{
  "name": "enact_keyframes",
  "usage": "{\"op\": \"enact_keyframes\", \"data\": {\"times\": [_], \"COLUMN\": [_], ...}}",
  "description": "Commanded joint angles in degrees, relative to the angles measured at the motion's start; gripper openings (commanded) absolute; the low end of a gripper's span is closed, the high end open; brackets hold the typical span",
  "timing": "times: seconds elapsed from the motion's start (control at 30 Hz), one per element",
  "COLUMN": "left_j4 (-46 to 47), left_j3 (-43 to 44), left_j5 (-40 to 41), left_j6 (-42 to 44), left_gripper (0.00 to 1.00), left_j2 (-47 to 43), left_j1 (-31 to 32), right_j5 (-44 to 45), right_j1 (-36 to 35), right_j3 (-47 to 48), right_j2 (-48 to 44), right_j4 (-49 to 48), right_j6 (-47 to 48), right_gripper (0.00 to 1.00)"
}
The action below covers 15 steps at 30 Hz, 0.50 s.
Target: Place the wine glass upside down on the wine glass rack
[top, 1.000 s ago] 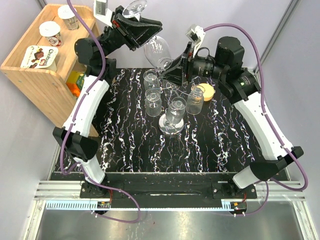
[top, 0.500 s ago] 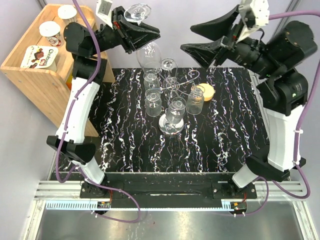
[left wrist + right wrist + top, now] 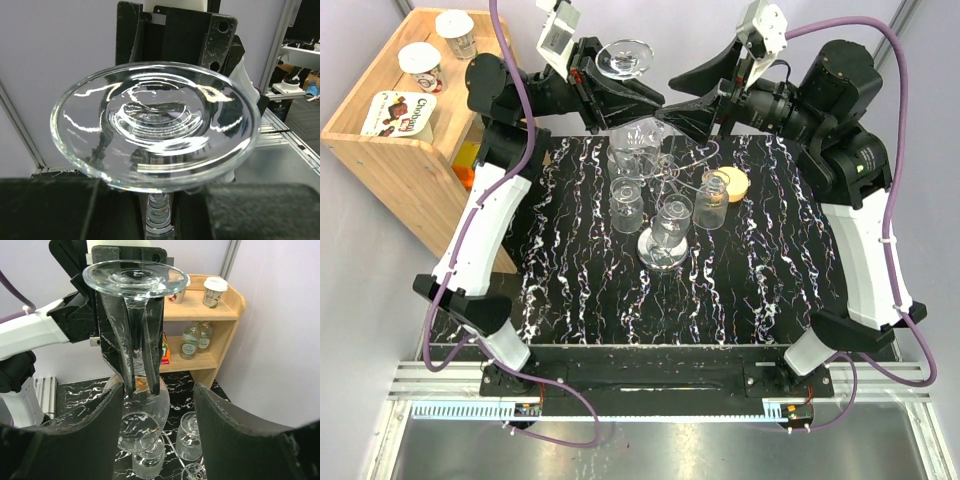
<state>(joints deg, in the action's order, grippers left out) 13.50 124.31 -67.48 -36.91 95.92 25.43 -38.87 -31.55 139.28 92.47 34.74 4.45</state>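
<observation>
"Black marbled counter (image 3: 570, 290). Why's the wine glass (image 3: 134, 277) foot-up?"
"Left fingers (image 3: 45, 210) pinch its stem so the bowl hangs toward the wine glass rack (image 3: 655, 257) below them. Right fingers (image 3: 65, 450) gape, empty, facing it."

Both arms raised far out, left claw (image 3: 645, 98) clamped shut, right claw (image 3: 159, 388) spread wide (facing each other).

the top view looks down from behind the arm bases onto the whole table (image 3: 570, 290), the left wrist view sits right against the wine glass (image 3: 155, 125) foot, and the right wrist view faces that glass from farther off.
</observation>
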Motion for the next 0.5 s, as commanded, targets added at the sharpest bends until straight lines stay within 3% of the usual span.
{"op": "enact_keyframes", "data": {"times": [0.0,0.47], "left_j4": [2.16,-6.55], "left_j3": [0.23,-3.46], "left_j5": [0.25,0.86], "left_j6": [-0.19,7.90], "left_gripper": [0.00,0.00], "left_j2": [-5.04,-6.27], "left_j1": [1.02,4.19], "right_j5": [-1.46,-5.51], "right_j1": [-0.35,-0.44], "right_j3": [-2.34,1.08], "right_j2": [-3.52,-2.91], "right_j4": [-3.28,-6.18], "right_j6": [-0.49,-4.10], "right_gripper": [0.63,0.65]}}
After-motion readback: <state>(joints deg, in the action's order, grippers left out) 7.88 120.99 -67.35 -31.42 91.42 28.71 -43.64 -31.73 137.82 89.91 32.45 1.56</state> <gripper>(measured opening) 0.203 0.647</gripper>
